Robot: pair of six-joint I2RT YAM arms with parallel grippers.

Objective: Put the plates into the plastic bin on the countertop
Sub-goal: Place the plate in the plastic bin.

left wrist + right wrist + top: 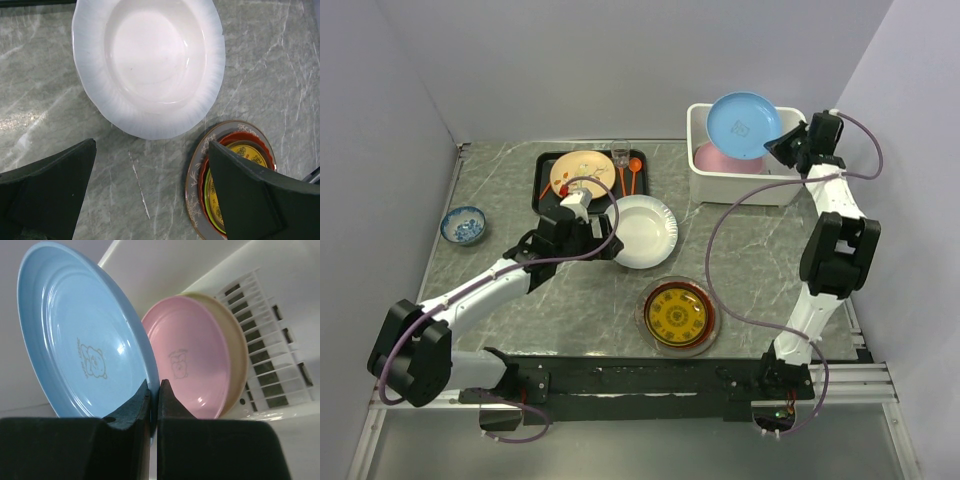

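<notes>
The bin (745,188) sits on the countertop (760,260), at its far right corner. The right gripper (154,387) is pinched tight on the rim of a blue plate (80,330). It holds the plate up on its edge, tilted, over the far side of the bin. A pink plate (190,355) is inside the bin, leaning just beside the blue plate. I cannot tell if the two touch. The slots in the floor of the bin show behind the pink plate.

The left gripper (152,144) is well to the left of the bin and a bit nearer to the arm bases. Its jaws are wide apart and hold nothing. It hangs over the countertop, right at the edge of a white plate (150,65). The white plate lies flat, left of the bin.

A stack of plates (678,315) lies on the near side of the bin, closer to the arm bases. The top one has a gold pattern. Farther left of the bin than the white plate, a black tray (545,190) holds a cream plate (582,172) with flowers on it. A small blue bowl (463,224) sits farthest to the left of the bin
</notes>
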